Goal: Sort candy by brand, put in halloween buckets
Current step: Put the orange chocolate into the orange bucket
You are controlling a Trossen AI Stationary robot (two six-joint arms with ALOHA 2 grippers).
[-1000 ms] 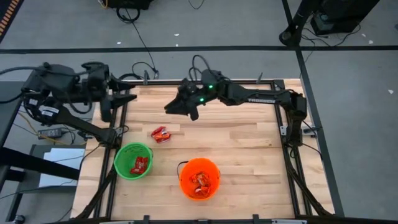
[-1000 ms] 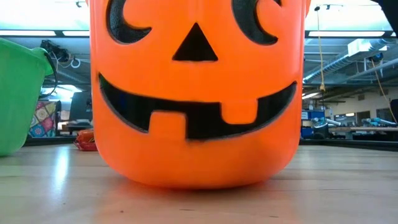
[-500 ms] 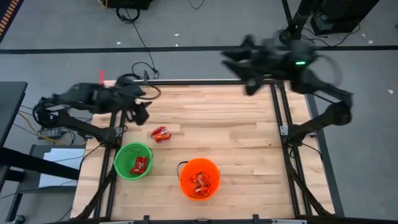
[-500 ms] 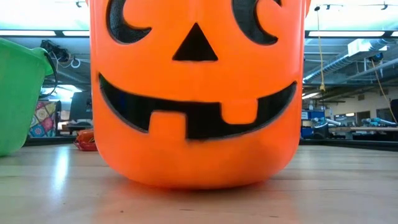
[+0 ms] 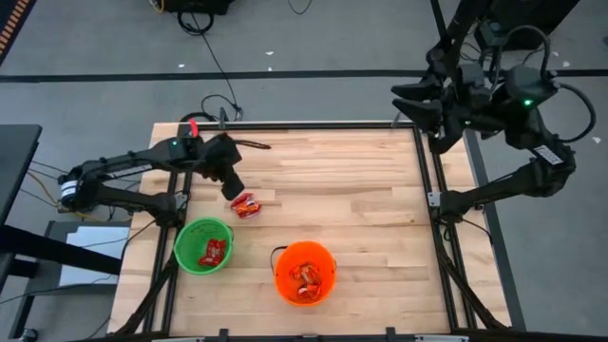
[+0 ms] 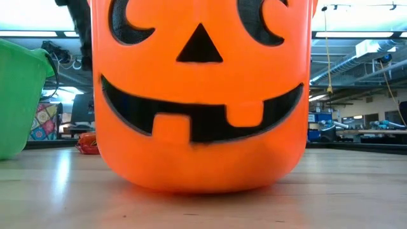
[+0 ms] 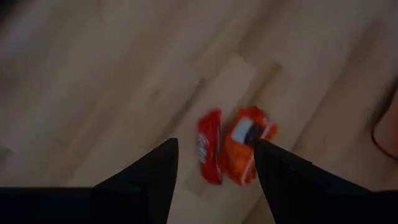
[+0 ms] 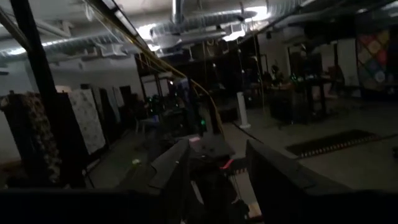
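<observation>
Now the left tool (image 7: pixel 214 163) hangs about half open, empty, above two candy pieces (image 7: pixel 236 149) (one red, one orange).

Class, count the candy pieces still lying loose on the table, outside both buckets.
2: a red candy and an orange candy lie side by side on the table, beyond the green bucket. None appear hidden.
</observation>
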